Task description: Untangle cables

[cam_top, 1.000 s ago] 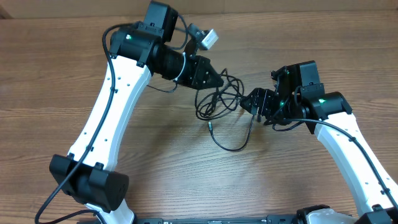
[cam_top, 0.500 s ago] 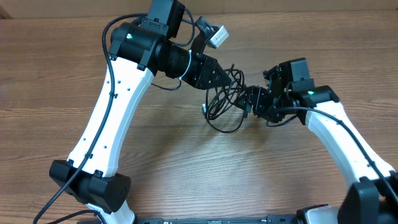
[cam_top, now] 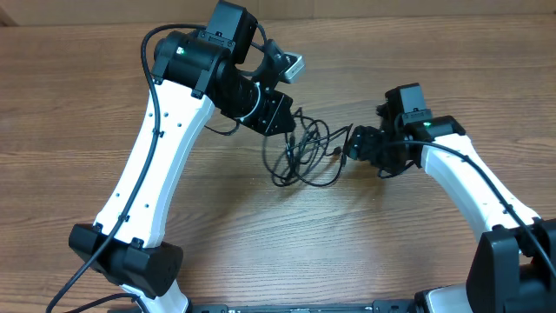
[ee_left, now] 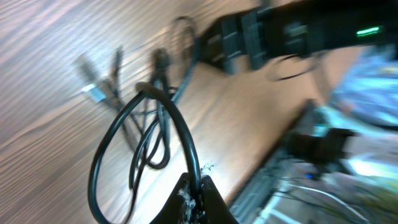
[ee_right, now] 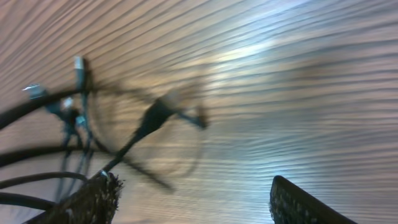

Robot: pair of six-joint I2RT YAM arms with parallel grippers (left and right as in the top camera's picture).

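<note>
Left fingers (ee_left: 214,208) shifted left, clamped on cables (ee_left: 189,143) | right fingers (ee_right: 93,199) spread, cables alongside

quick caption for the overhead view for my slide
Overhead: left end effector pinches a loop of the tangled black cables above the wooden table; the open right end effector sits beside the tangle.

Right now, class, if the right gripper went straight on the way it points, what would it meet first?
Most likely the cables, the tangle lying just ahead of the right gripper and its open fingers; its height above them is unclear.
</note>
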